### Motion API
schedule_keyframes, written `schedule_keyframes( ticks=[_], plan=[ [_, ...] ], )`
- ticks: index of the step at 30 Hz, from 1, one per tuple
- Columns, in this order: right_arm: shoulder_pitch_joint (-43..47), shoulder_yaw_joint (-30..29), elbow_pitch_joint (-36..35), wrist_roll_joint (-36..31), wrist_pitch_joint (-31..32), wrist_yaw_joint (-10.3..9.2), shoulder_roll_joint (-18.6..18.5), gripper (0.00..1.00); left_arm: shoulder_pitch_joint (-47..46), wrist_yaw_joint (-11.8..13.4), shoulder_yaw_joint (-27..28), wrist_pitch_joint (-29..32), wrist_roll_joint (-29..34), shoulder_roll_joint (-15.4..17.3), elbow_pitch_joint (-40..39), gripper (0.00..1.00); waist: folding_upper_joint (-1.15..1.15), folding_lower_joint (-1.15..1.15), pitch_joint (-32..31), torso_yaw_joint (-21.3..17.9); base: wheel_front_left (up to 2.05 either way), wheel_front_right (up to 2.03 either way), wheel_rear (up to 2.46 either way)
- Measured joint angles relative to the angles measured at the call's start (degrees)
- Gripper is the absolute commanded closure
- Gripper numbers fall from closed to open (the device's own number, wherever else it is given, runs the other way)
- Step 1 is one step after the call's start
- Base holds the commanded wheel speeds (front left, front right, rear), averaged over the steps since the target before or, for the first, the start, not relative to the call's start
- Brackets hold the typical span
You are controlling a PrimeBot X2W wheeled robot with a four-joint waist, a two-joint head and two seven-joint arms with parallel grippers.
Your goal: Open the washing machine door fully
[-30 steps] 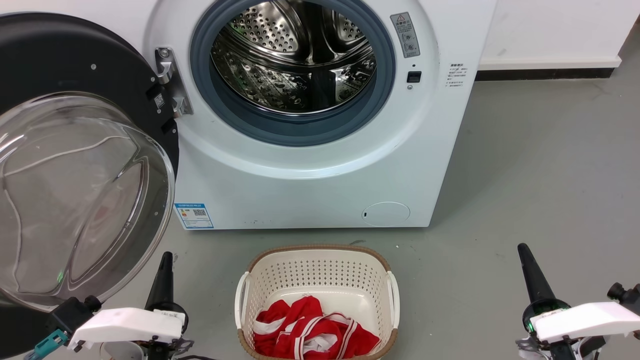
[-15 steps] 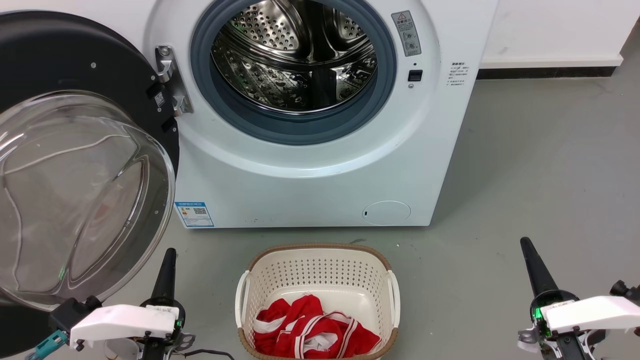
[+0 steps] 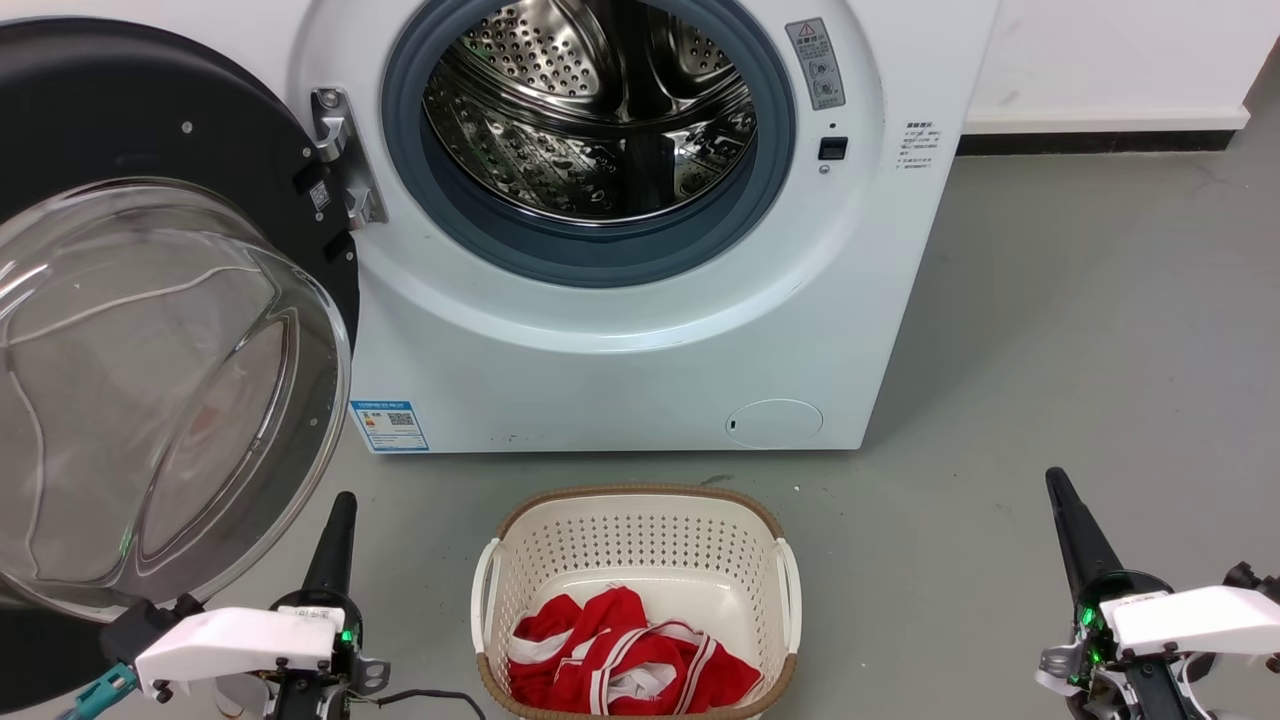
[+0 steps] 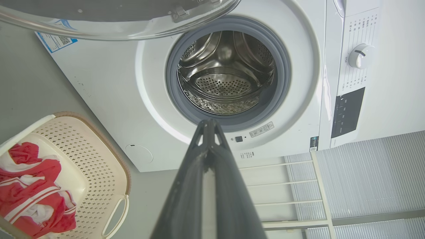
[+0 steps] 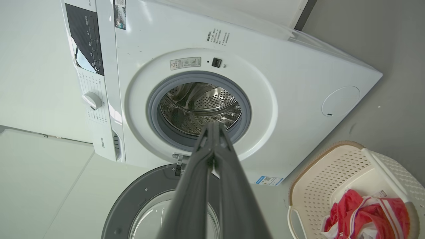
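washing machine door (image 3: 150, 330) is swung wide open and hangs at the left side of the washing machine (image 3: 620, 350), held on by its metal hinge (image 3: 340, 150). the left tool (image 3: 340, 515) is low down, near the bottom edge of the door's big see-through glass bowl. its two dark fingers are pressed together and hold nothing. the right tool (image 3: 1062, 500) is far over on the other side, low above the grey floor (image 3: 1050, 350). its fingers are pressed together too, with nothing in them. both tools point up toward the machine. between the two tools a cream basket (image 3: 640, 545) with little holes sits on the floor, just in front of the machine. red and white cloth (image 3: 620, 660) lies in the basket. past the basket the round mouth of the machine is open, with a blue-grey rubber ring (image 3: 560, 250) around a shiny steel drum (image 3: 590, 110) full of holes. a blue label (image 3: 388, 428) is stuck low on the left of the machine's front. a small round flap (image 3: 773, 423) is low on the right.
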Motion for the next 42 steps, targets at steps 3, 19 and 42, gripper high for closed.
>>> schedule_keyframes(
  ticks=[3,19,42],
  plan=[
    [-0.3,-0.15,0.19,1.41,0.21,-0.01,0.0,1.0,-0.4,-0.11,0.1,0.43,-1.38,-0.05,0.12,1.0,0.0,0.0,0.05,0.02,0.0,0.0,0.0],
    [-1.43,-0.91,1.55,8.49,1.26,-0.01,0.03,1.0,-0.89,-0.78,0.49,2.31,-8.48,-0.31,0.64,1.0,0.0,0.0,0.32,0.15,0.0,0.0,0.0],
    [-2.62,-1.9,2.71,15.33,2.63,-0.01,0.18,1.0,-1.81,-1.33,0.92,4.04,-15.47,-0.58,1.22,1.0,0.0,0.0,0.61,0.28,0.0,0.0,0.0]
  ],
)
